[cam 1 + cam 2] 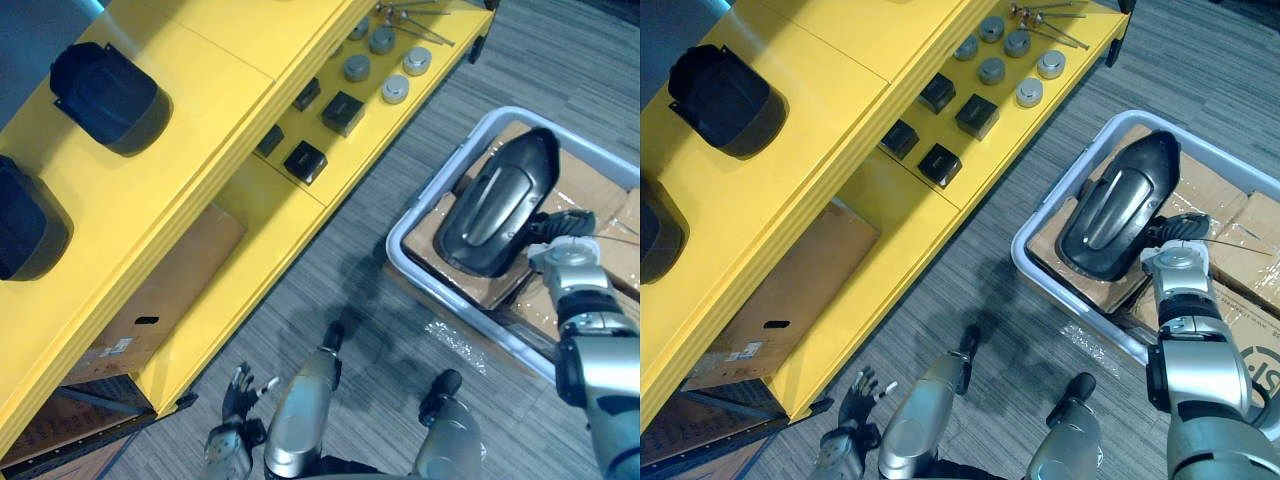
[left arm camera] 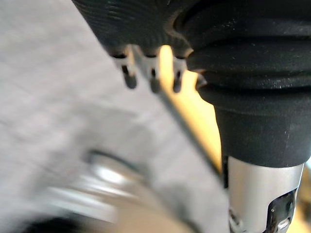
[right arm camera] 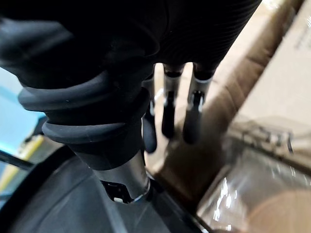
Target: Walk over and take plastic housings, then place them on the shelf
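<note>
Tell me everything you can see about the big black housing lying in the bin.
The plastic housing is a long, glossy black shell with a rounded outline and a raised grey panel down its middle. It lies slanted on cardboard boxes inside the white-rimmed bin. The right hand is at its near edge, fingers half curled; whether they touch it isn't clear.

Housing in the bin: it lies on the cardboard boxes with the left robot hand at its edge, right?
Not the left. The right robot hand is at the edge of the housing, which lies on the cardboard boxes in the bin; the left eye view shows it. The left robot hand hangs low beside the yellow shelf.
</note>
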### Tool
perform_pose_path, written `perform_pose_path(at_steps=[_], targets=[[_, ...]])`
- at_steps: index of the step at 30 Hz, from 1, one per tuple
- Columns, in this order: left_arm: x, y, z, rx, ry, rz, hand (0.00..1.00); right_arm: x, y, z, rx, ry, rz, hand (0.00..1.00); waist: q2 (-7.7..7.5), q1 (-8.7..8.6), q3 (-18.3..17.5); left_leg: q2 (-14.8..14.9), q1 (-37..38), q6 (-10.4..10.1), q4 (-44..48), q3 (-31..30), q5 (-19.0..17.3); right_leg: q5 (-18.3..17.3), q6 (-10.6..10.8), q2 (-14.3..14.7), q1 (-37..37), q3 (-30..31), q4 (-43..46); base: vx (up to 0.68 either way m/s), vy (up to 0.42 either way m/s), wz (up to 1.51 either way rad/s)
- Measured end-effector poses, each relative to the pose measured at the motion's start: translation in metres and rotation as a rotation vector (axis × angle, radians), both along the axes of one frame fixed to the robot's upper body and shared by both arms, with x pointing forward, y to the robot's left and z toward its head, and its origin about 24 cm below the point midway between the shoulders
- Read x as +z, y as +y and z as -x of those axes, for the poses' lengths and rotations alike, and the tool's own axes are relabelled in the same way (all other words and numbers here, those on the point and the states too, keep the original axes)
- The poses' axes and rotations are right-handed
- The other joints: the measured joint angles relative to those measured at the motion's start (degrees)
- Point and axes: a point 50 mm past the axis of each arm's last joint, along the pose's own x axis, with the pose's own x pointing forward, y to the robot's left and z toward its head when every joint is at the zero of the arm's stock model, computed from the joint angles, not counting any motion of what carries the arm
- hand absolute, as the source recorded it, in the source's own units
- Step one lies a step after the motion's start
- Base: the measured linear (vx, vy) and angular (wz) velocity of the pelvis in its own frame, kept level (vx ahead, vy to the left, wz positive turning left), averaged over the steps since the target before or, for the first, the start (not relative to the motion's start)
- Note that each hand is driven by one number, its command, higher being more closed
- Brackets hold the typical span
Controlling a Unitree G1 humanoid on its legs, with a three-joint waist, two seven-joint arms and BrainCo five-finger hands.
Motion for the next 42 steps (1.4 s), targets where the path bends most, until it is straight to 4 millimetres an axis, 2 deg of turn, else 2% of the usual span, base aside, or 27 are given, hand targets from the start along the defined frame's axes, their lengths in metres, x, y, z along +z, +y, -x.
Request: perform_pose_path(at_steps=[3,9,12,16,18,21,22,24,27,30,31,32,35,37,38,40,42], targets=[[-0.002,0.0,0.003,-0.001,0.013,-0.007,0.0,-0.009,-0.005,0.007,-0.062,0.064,0.038,1.0,0.26,0.86,-0.15,0.06,0.01,-0.12,-0.14,-0.37,0.14,-0.12,-0.06,0.0,0.02,-0.55,0.3,0.04,-0.009,0.06],[0.003,-0.002,-0.002,0.002,-0.024,0.003,0.0,-0.008,-0.007,0.01,-0.157,0.052,0.11,1.0,0.68,1.77,0.03,-0.12,-0.02,-0.19,-0.23,-1.14,0.19,-0.63,-0.29,-0.19,0.31,-1.58,0.89,0.03,-0.005,0.07],[0.012,-0.004,-0.006,0.02,-0.085,-0.01,0.0,-0.003,-0.007,0.009,-0.154,0.032,0.186,1.0,0.73,1.77,0.06,-0.1,-0.18,-0.22,-0.27,-1.23,0.22,-0.65,-0.32,-0.11,0.36,-1.92,0.81,0.0,0.004,0.03],[0.034,-0.004,-0.022,0.028,-0.191,-0.178,0.0,0.001,-0.004,0.006,-0.097,0.024,0.27,1.0,0.42,0.61,0.26,0.26,0.5,-0.23,-0.48,-0.98,0.22,-0.45,-0.23,0.43,1.2,-1.93,-0.11,0.0,-0.003,-0.03],[0.055,0.0,-0.037,0.074,-0.292,-0.232,0.0,0.0,0.004,0.003,-0.028,0.011,0.32,1.0,-0.82,0.17,1.1,1.26,2.74,-0.23,-1.66,0.52,0.22,0.45,-0.36,1.56,2.6,-0.75,-2.01,0.02,-0.018,-0.33],[0.097,0.01,-0.063,0.099,-0.476,-0.327,0.0,-0.001,0.018,0.0,0.065,-0.046,0.386,1.0,-3.38,-1.85,2.19,2.58,5.8,-0.77,-4.23,2.02,0.57,1.35,-0.65,2.76,4.67,0.16,-4.43,0.03,-0.027,-0.29],[0.104,0.011,-0.066,0.092,-0.506,-0.344,0.0,-0.002,0.021,0.0,0.077,-0.054,0.391,1.0,-3.72,-2.42,2.3,2.8,6.28,-0.87,-4.6,2.13,0.63,1.53,-0.69,3.05,5.17,0.18,-4.94,0.04,-0.047,-0.22],[0.133,0.018,-0.077,0.09,-0.612,-0.402,0.0,-0.008,0.036,0.0,0.133,-0.078,0.41,1.0,-5.11,-3.64,2.34,3.84,8.84,-1.39,-6.64,3.27,0.95,2.0,-0.93,4.12,6.49,0.9,-6.38,0.06,-0.057,-0.26],[0.165,0.017,-0.088,0.074,-0.735,-0.44,0.0,-0.016,0.052,0.005,0.198,-0.111,0.429,1.0,-6.05,-5.05,2.28,4.73,12.09,-1.77,-8.8,4.07,1.23,2.19,-1.18,4.84,8.37,1.07,-7.03,0.07,-0.06,-0.21],[0.179,0.018,-0.094,0.06,-0.785,-0.442,0.0,-0.028,0.071,0.01,0.25,-0.133,0.405,1.0,-7.81,-5.68,0.84,5.68,13.66,-2.11,-10.2,6.28,1.44,2.36,-1.44,5.67,8.38,2.17,-7.64,0.05,-0.037,-0.31],[0.183,0.018,-0.1,0.029,-0.799,-0.449,0.0,-0.035,0.08,0.013,0.277,-0.132,0.401,1.0,-8.89,-5.9,0.0,6.09,14.32,-2.24,-10.82,6.85,1.51,2.58,-1.75,6.16,8.45,2.82,-8.25,0.04,-0.036,-0.23],[0.189,0.018,-0.105,0.002,-0.822,-0.456,0.0,-0.04,0.087,0.015,0.302,-0.126,0.41,1.0,-9.96,-6.83,-0.78,6.26,14.36,-2.38,-10.9,7.23,1.6,2.63,-1.83,6.36,8.52,2.92,-8.63,0.03,-0.033,-0.21],[0.205,0.005,-0.123,-0.09,-0.889,-0.43,0.0,-0.04,0.094,0.014,0.324,-0.134,0.414,1.0,-11.25,-7.14,-1.95,6.86,15.48,-2.45,-11.55,9.36,1.64,4.01,-2.24,7.13,8.62,4.56,-10.41,-0.02,-0.002,-0.34],[0.21,-0.008,-0.136,-0.167,-0.903,-0.404,0.0,-0.037,0.098,0.013,0.338,-0.144,0.441,1.0,-11.38,-7.45,-2.78,7.16,15.6,-2.5,-11.56,10.0,1.67,5.22,-2.44,7.74,8.85,5.45,-12.03,-0.06,0.0,-0.27],[0.21,-0.017,-0.149,-0.216,-0.886,-0.367,0.0,-0.03,0.105,0.009,0.356,-0.18,0.446,1.0,-11.4,-7.77,-2.91,7.5,15.99,-2.62,-11.6,10.88,1.73,6.12,-2.72,8.19,9.18,5.96,-13.2,-0.1,-0.004,-0.3],[0.208,-0.022,-0.161,-0.243,-0.857,-0.318,0.0,-0.019,0.116,0.004,0.384,-0.245,0.449,1.0,-11.43,-8.63,-2.98,7.74,16.15,-2.66,-11.6,11.64,1.74,6.62,-2.8,8.51,9.15,6.54,-13.9,-0.1,-0.004,-0.27],[0.203,-0.03,-0.178,-0.263,-0.793,-0.219,0.0,0.002,0.132,-0.004,0.416,-0.345,0.492,1.0,-11.56,-9.68,-3.23,8.05,15.97,-2.81,-11.64,13.12,1.83,7.66,-3.18,9.25,8.17,8.06,-14.91,-0.09,-0.013,-0.33]])
